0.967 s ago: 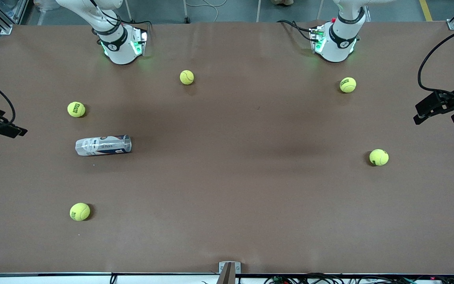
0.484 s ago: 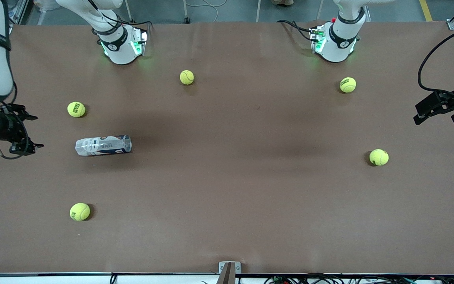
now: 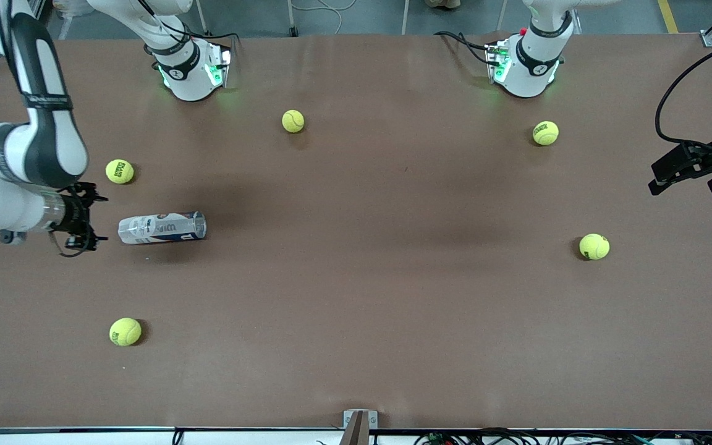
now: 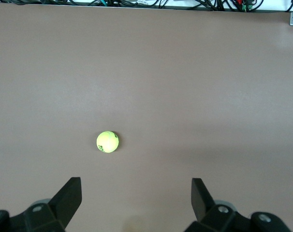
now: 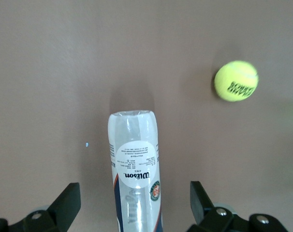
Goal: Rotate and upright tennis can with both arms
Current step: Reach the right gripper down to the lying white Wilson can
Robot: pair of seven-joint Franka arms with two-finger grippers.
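The tennis can (image 3: 162, 227) lies on its side on the brown table (image 3: 362, 296), toward the right arm's end. It is a clear tube with a white and navy label. My right gripper (image 3: 97, 219) is open and coming down, just off the end of the can that points to the table's edge. In the right wrist view the can (image 5: 134, 164) runs up from between the spread fingers of the right gripper (image 5: 134, 198), which do not touch it. My left gripper (image 3: 665, 176) waits, open and empty, over the left arm's end of the table, and it also shows in the left wrist view (image 4: 136, 193).
Several yellow-green tennis balls lie scattered. One (image 3: 120, 171) is close to the can, farther from the camera, and shows in the right wrist view (image 5: 236, 80). One (image 3: 125, 331) is nearer the camera. One (image 3: 594, 246) lies below the left gripper and shows in the left wrist view (image 4: 107, 141).
My right arm has swung in from the table's edge and brought its gripper up to the can's end. The can and the left arm have not moved.
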